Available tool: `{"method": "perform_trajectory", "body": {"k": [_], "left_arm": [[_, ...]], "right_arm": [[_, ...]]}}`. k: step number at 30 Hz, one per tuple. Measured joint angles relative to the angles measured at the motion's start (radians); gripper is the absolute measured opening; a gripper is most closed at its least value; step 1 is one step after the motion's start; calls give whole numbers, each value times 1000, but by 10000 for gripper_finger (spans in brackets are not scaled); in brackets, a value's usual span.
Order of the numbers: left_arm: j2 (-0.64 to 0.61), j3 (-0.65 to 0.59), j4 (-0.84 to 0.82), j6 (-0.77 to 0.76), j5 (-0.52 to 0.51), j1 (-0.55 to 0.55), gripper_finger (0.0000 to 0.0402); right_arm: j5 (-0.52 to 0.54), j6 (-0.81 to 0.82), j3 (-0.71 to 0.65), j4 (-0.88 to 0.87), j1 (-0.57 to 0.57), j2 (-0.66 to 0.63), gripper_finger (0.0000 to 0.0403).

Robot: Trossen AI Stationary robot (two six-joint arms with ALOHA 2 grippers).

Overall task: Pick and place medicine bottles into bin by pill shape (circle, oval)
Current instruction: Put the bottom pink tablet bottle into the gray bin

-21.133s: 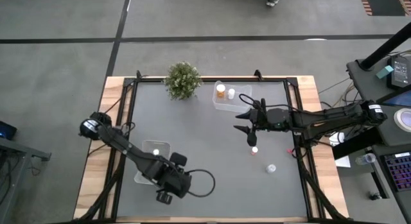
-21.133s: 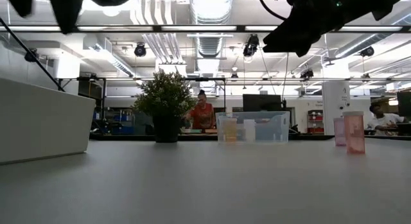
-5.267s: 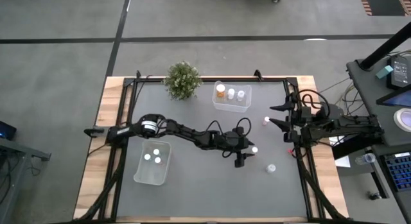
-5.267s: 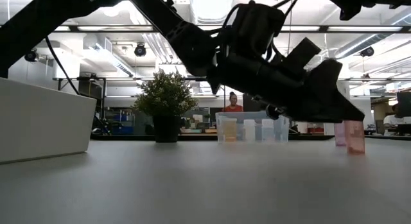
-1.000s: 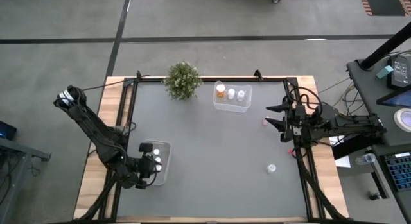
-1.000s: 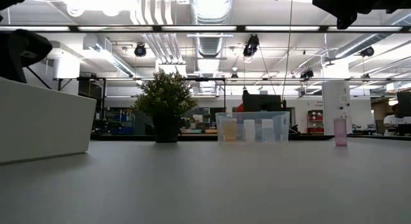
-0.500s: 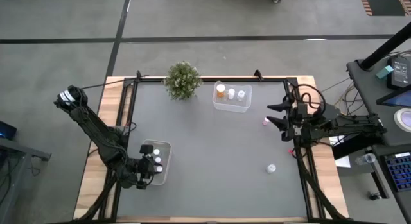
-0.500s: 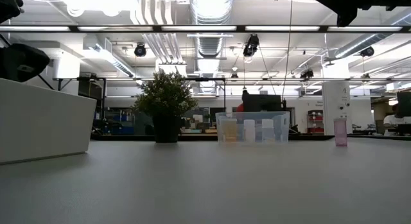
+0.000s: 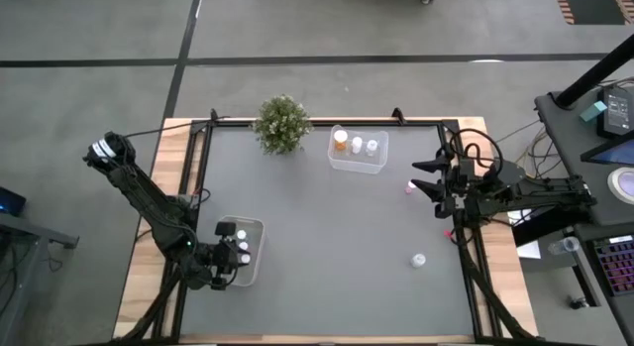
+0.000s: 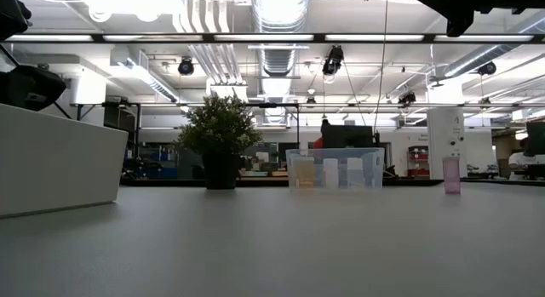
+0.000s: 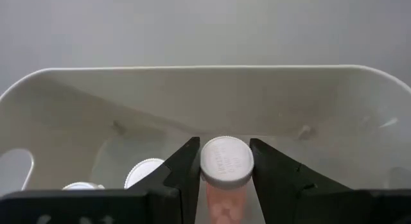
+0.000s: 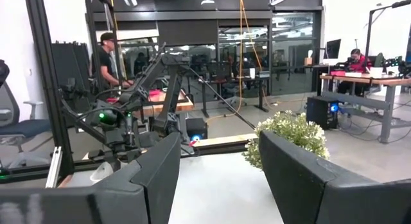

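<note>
Left hand (image 11: 221,185) is clamped on a pink bottle (image 11: 226,166) over the white bin (image 9: 236,253). The left wrist view shows this grip, plus two white caps (image 11: 142,174) inside. Right hand (image 9: 426,177), fingers apart, hovers empty beside another pink bottle (image 9: 409,187). Clear bin (image 9: 358,150) holds three bottles. One white bottle (image 9: 419,259) lies loose on the surface (image 9: 327,237).

White-capped pink medicine bottle (image 11: 226,166) upright over the white bin (image 11: 205,95); gripped.
</note>
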Motion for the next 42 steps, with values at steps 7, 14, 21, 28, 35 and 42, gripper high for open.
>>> {"method": "perform_trajectory", "body": {"k": [7, 14, 21, 28, 35, 42], "left_arm": [[0, -2, 15, 5, 0, -3, 108], [0, -2, 15, 5, 0, -3, 158], [-5, -3, 9, 5, 2, -3, 191], [-5, 7, 6, 8, 7, -3, 191], [-6, 75, 7, -4, 71, -1, 191], [-6, 224, -195, -329, 202, 46, 191]], "right_arm": [[0, 6, 0, 0, 0, 0, 205], [0, 10, 0, 0, 0, 0, 205], [0, 10, 0, 0, 0, 0, 205], [0, 18, 0, 0, 0, 0, 205], [0, 19, 0, 0, 0, 0, 206], [1, 23, 3, 0, 0, 0, 206]]}}
